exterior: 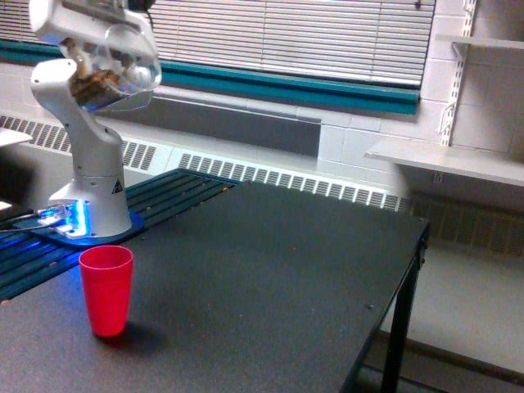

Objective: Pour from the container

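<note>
Nearest us, the red cup point(106, 290) is standing upright on the dark table point(278, 278), toward the exterior view's left. Behind it our white arm's base point(92, 196) is glowing blue. High above, we are holding the container point(110, 74) tilted, nuts inside; our gripper point(98, 29) is clamped on it.

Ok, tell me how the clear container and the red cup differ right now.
The container is see-through, with brown contents showing; the red cup is opaque. The container is held aloft and tilted near the top of the exterior view's left; the red cup stands upright on the black table. The container looks somewhat bigger than the red cup. Both are roughly cylindrical vessels.
</note>
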### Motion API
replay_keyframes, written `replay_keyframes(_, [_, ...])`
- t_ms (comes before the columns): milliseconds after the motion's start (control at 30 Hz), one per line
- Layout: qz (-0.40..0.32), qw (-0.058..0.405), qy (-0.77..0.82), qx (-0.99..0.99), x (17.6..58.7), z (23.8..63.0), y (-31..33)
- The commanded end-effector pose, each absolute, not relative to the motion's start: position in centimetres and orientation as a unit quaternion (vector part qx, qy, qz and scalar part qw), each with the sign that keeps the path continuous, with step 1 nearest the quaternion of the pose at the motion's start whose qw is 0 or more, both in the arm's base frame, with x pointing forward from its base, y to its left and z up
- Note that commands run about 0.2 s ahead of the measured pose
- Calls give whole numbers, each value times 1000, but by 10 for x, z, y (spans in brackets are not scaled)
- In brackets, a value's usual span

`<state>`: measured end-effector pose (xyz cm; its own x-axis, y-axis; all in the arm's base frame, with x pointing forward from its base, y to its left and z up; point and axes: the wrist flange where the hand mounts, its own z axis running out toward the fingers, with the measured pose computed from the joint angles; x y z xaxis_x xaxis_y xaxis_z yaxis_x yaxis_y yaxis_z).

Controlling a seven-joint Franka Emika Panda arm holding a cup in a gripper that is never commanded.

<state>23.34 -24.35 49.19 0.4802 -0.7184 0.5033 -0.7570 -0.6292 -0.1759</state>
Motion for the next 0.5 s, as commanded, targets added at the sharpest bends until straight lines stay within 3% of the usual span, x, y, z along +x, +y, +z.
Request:
replay_keyframes(33, [264,48,-436,859,218,487,-252])
replay_keyframes(500, [227,65,-444,864,203,460,-264])
